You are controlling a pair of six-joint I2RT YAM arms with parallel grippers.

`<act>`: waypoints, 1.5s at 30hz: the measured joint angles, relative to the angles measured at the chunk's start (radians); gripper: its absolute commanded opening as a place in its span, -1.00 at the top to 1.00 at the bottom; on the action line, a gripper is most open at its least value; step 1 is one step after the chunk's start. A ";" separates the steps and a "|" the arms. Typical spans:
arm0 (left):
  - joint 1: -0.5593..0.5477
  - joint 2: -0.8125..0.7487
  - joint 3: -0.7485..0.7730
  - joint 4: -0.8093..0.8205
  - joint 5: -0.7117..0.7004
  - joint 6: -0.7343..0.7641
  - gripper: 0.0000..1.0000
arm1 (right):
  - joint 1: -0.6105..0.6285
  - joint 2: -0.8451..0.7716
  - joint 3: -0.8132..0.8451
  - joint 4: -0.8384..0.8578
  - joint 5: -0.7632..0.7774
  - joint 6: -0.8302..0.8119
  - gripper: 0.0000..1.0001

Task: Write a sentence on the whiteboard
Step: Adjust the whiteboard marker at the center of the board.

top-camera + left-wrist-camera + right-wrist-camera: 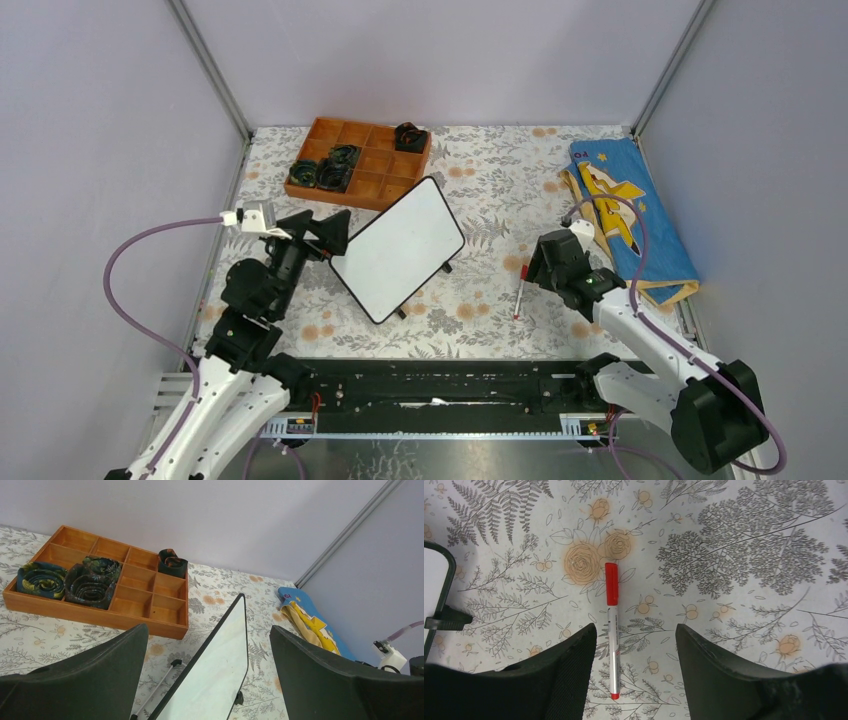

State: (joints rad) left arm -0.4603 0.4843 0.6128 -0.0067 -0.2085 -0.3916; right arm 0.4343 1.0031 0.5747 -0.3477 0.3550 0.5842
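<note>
The right gripper (635,630) hangs low over the table with its two black fingers (569,660) held apart. A thin marker (611,630) with a silver body and a red cap lies flat on the cloth in the gap between them. Neither finger touches it. The cap points away from the arm.

The left gripper (207,630) is spread as wide as it can go. Its two dark fingers (100,670) are high in the air above the left end of a small white whiteboard (398,250) with a thin black frame and round corners. In the left wrist view there is a gap between the board and each finger.

The whiteboard sits in the middle of the table, turned so one corner points to the back. It is tipped up on small black feet (446,267), and its face looks plain white. The marker lies on the table to its right, a little apart from it.

Just behind the board's far corner is an orange wooden tray (350,197) with many little boxes in it. Dark rolled-up cloth bands (92,582) with green patterns fill three boxes at the tray's left end, and one more roll (172,562) sits in a box at the back right. At the right side of the table lies a blue cloth (650,230) with a yellow cartoon character on it, well apart from the board. Under it all is a white tablecloth (480,190) with grey leaves and orange flowers.
</note>
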 measured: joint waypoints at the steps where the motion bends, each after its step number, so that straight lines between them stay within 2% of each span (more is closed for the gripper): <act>1: 0.000 0.004 0.000 0.000 0.003 -0.001 -0.98 | 0.000 0.006 0.000 0.004 -0.010 -0.001 -0.26; 9: -0.004 0.006 0.000 0.000 0.005 -0.002 -0.98 | -0.001 0.123 -0.002 0.048 -0.111 -0.001 -0.18; 23: -0.011 0.013 0.000 0.000 0.010 -0.002 -0.97 | -0.001 0.288 0.002 0.098 -0.166 -0.005 -0.08; 45: -0.013 0.013 0.000 0.000 0.009 -0.002 -0.97 | -0.001 0.361 0.043 0.109 -0.177 -0.037 0.09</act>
State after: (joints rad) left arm -0.4728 0.4969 0.6128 -0.0071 -0.1993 -0.3931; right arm 0.4335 1.3643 0.6182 -0.2390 0.1783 0.5468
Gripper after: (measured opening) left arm 0.989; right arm 0.458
